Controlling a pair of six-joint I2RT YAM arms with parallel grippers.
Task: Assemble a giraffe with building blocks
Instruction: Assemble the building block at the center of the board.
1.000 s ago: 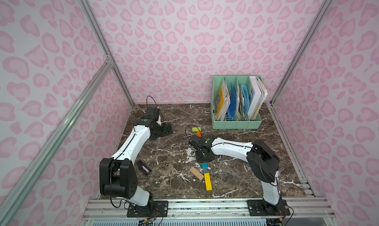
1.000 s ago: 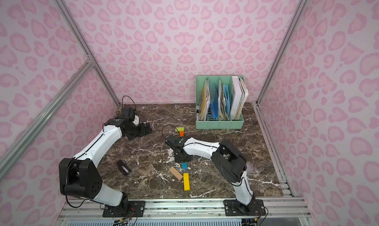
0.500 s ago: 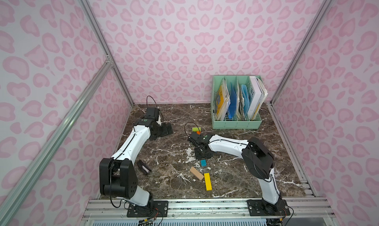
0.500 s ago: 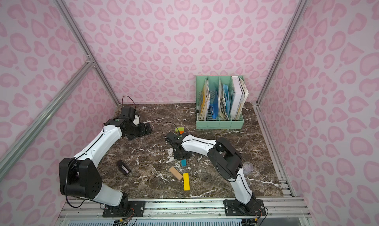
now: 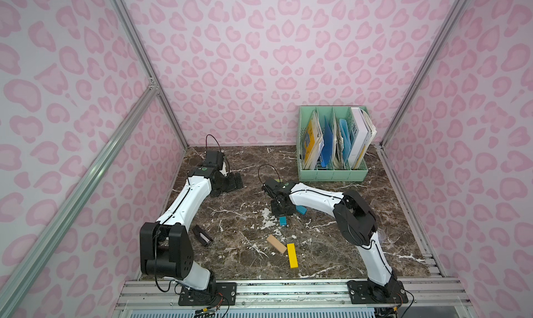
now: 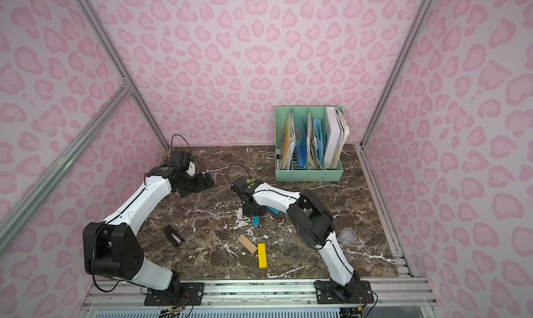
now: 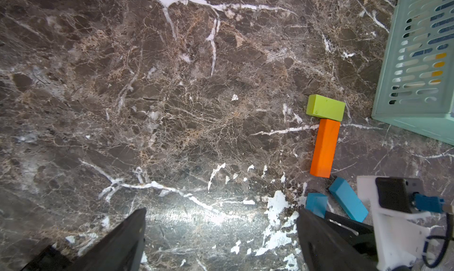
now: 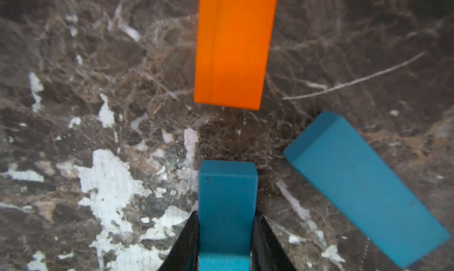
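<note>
Two of six placed: green block (image 7: 325, 108) touches the far end of orange block (image 7: 324, 148) (head, upper neck). Right end effector (image 8: 226, 223) pinches a teal block (image 8: 227, 198) just short of orange's near end. Second teal block (image 8: 366, 188), tan block (image 5: 276, 243) and yellow block (image 5: 292, 255) lie loose; left end effector (image 7: 221, 212) is spread, empty.

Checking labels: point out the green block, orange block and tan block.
green block (image 7: 326, 107), left wrist view, top face.
orange block (image 7: 325, 147), left wrist view, top face.
tan block (image 5: 276, 243), in a top view, top face.

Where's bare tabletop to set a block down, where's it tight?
Bare: between left gripper and orange block; between black object and tan block. Crowded: around right gripper, shut on one blue block, other blue block alongside.
</note>
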